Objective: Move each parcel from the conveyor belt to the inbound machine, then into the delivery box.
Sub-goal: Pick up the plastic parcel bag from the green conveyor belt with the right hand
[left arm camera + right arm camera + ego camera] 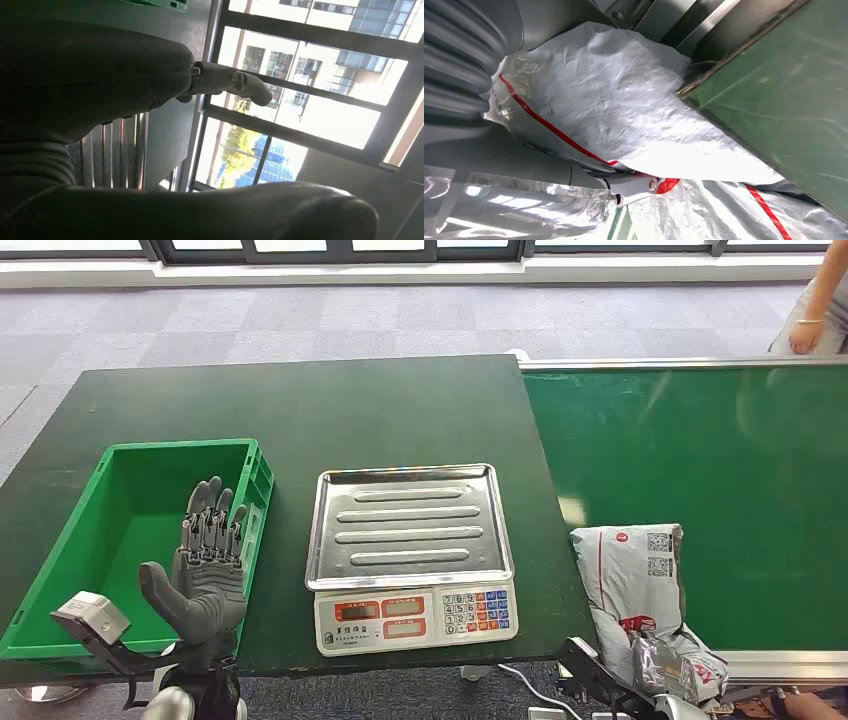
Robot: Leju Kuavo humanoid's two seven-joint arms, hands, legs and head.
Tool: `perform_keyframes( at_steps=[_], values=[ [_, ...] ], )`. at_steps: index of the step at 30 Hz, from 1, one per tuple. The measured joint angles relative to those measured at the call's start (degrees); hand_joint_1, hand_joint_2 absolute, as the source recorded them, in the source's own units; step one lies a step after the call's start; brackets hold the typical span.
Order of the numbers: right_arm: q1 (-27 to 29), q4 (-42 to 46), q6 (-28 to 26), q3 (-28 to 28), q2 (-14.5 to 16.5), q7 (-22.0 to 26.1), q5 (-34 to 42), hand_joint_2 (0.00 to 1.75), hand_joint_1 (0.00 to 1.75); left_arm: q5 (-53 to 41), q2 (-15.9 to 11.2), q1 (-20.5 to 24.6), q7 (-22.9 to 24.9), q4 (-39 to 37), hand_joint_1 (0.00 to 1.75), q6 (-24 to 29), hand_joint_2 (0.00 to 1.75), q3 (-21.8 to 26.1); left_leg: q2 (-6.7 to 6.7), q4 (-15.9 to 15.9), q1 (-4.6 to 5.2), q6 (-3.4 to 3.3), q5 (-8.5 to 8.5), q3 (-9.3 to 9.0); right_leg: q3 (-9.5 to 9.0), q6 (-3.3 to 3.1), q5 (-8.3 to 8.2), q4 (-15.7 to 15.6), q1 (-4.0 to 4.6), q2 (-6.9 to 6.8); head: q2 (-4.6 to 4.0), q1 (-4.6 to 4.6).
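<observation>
Right hand: working at the near right corner, low at the belt's near edge. The right hand [589, 175] is lying against the near end of the parcel [640, 590], the grey bag bunching over it. Thumb and fingers seem to be closing on the plastic, but I cannot tell whether they are truly clamped; the bag is hiding them.
Parcel: lying on the conveyor belt [720, 460] at its near left corner, long axis running near to far, label end far. Near end is overhanging the belt rim, probably why the hand is coming at it from there.
Left hand: hovering over the near right part of the delivery box [70, 570], palm up, fingers apart and straight, holding nothing. The left hand [205, 565] is likely waiting there to receive or steady whatever comes after weighing.
Inbound machine: a scale with a steel tray, sitting between box and belt on the dark table [300, 400]. The inbound machine [410, 550] is carrying nothing on its tray; keypad and displays are facing near.
Path, judgement: the parcel needs lifting leftward over the belt's rim onto the tray; a floppy bag may sag and catch on that rim.
Far right: a person [815, 310] is standing beyond the belt, hand hanging near its far edge, away from the parcel.
</observation>
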State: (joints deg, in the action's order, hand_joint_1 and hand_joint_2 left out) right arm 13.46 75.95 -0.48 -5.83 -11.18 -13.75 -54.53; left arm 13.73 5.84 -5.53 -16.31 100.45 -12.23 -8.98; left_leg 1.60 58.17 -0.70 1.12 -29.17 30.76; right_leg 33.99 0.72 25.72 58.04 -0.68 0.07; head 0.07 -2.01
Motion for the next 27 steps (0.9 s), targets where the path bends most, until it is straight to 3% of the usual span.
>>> perform_keyframes(
  at_steps=[14,22,27],
  values=[
    [0.73,5.01,-0.51,2.19,1.57,2.52,-1.42,1.75,1.75,0.03,0.02,-0.09,-0.08,0.00,0.00,-0.45,0.00,0.00,-0.04,0.00,0.02,0.00,0.00,0.11,0.09,0.00,0.00,0.00,-0.02,-0.06,0.00,0.00],
    [1.00,14.13,-7.25,5.14,2.60,8.45,-1.30,1.75,1.75,-1.01,0.49,-0.82,-0.44,0.50,0.00,-0.79,0.00,0.05,-0.22,0.01,0.08,-0.02,0.02,0.20,0.11,0.01,0.01,0.01,-0.09,-0.21,0.00,0.00],
    [0.84,19.26,-8.35,7.16,3.68,10.39,-0.98,1.75,1.75,-1.60,0.84,-2.05,-0.98,1.03,0.00,-1.04,0.00,0.07,-0.44,0.01,0.09,-0.03,0.03,0.23,0.09,0.10,0.07,0.01,-0.16,-0.33,0.00,0.00]
  ],
)
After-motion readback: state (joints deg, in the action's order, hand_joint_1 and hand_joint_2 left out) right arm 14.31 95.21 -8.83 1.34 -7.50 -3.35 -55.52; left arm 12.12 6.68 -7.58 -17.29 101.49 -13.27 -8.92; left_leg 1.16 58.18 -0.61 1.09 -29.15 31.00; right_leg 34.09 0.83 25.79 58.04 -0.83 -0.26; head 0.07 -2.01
